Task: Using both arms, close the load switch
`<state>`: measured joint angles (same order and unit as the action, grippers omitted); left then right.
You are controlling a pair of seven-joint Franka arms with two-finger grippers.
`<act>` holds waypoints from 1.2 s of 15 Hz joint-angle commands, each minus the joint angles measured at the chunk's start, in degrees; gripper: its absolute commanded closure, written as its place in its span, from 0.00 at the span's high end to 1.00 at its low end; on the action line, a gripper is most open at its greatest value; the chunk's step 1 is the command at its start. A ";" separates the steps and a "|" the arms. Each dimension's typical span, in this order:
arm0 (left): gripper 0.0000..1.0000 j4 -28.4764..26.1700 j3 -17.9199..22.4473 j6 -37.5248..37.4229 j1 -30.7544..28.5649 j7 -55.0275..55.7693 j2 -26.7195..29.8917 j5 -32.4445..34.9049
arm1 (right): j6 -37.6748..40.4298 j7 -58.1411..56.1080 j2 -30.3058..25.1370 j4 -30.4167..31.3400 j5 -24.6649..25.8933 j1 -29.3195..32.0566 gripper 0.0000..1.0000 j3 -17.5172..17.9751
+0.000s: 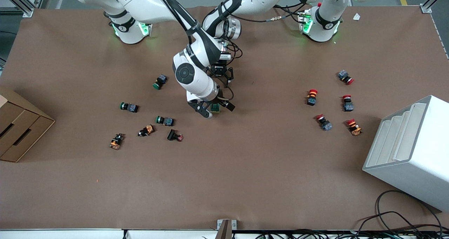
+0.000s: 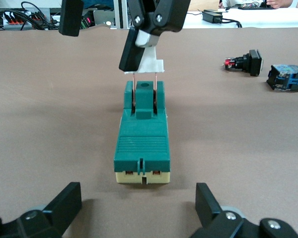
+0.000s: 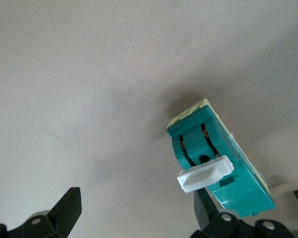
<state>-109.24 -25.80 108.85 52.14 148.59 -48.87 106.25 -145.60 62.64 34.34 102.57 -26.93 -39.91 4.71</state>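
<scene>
Dark green oblong load switch (image 1: 215, 107) with a cream base sits flat on the brown table (image 1: 245, 169), about mid-table, nearer the front camera than both robot bases. Its white toggle lever (image 2: 145, 66) stands raised on two copper blades at one end of the block; same lever (image 3: 205, 173) shows in the right wrist view.

Right gripper (image 1: 211, 109) is up at the switch's lever, jaws apart. In the left wrist view one of its black fingers (image 2: 135, 48) touches the white lever from one side; the other finger (image 2: 71, 16) hangs well clear. Right wrist view puts the green block (image 3: 218, 161) just beside one fingertip, with the gap between the fingers mostly over bare table.

Left gripper (image 1: 220, 72) hangs low over the table, beside the switch toward the robot bases. Jaws apart, clamped on nothing: both black fingertips (image 2: 64, 201) frame the cream end of the switch (image 2: 142, 144) without touching it.

Small push buttons with green, orange and red caps (image 1: 165, 120) lie scattered toward the right arm's end of the table. A second group with red caps (image 1: 311, 97) lies toward the left arm's end, near a white stepped bin (image 1: 414, 151). Brown cardboard drawer box (image 1: 17, 130) sits at the table edge on the right arm's end.
</scene>
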 commanded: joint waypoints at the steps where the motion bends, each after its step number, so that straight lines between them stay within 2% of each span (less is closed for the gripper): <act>1: 1.00 2.54 0.40 4.18 -2.13 2.50 -6.15 -0.78 | -0.39 -0.94 2.22 -2.46 -0.14 0.89 1.00 0.39; 11: 1.00 2.28 0.40 4.18 -2.13 3.02 -6.59 -0.78 | -0.56 -3.49 4.86 -4.84 -0.14 3.00 1.00 0.38; 18: 1.00 2.36 0.40 4.18 -2.21 2.58 -6.51 -0.78 | 0.14 -3.66 4.69 -5.63 0.12 3.61 1.00 0.30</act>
<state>-109.12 -25.80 108.94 51.85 148.87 -48.99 106.25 -145.64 60.29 38.07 98.38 -26.92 -37.61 4.56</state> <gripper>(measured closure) 0.000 0.000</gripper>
